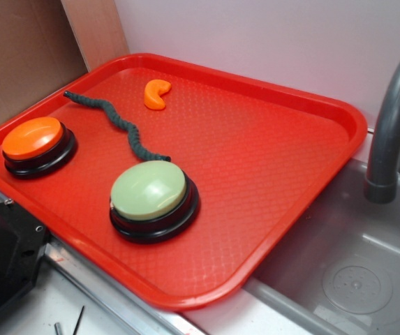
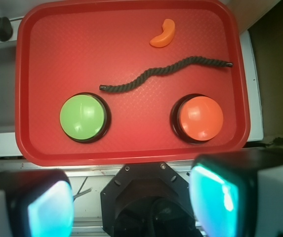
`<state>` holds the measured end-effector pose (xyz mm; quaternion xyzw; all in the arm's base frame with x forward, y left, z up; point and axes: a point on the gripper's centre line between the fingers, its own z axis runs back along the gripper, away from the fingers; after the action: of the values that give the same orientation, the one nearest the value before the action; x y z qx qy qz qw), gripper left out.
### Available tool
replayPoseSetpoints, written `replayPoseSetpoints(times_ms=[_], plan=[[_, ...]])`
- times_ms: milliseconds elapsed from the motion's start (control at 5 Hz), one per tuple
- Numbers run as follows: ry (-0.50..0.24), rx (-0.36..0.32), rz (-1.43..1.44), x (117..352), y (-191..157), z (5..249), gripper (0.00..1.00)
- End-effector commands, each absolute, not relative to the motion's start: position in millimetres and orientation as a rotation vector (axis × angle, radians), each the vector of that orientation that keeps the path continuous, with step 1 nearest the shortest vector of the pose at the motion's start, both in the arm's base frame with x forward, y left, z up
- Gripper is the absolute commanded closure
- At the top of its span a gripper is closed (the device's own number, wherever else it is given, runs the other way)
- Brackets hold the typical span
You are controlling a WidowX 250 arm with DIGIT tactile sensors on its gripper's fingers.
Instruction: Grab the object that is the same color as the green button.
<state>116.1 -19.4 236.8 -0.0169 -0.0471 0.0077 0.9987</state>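
Wrist view shows the dark green rope [image 2: 166, 73] lying wavy across the upper middle of the red tray [image 2: 131, 150], above the green button [image 2: 82, 118]. It looks light, soft and limp; its middle seems the best place to pinch. The gripper [image 2: 136, 200], at the bottom, is wide open and empty.
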Motion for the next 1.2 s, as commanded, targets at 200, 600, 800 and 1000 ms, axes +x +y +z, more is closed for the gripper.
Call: replayPoseSetpoints(times_ms=[200,600,800,1000], plan=[[-0.098,-0.043,0.179,122.0,-8.1,232.1,0.00],[-0.064,-0.080,0.628,157.2,34.0,190.7,0.00],[-0.040,-0.023,0.770,175.3,55.5,163.7,0.00],[-0.051,-0.021,0.836,193.3,62.8,133.7,0.00]])
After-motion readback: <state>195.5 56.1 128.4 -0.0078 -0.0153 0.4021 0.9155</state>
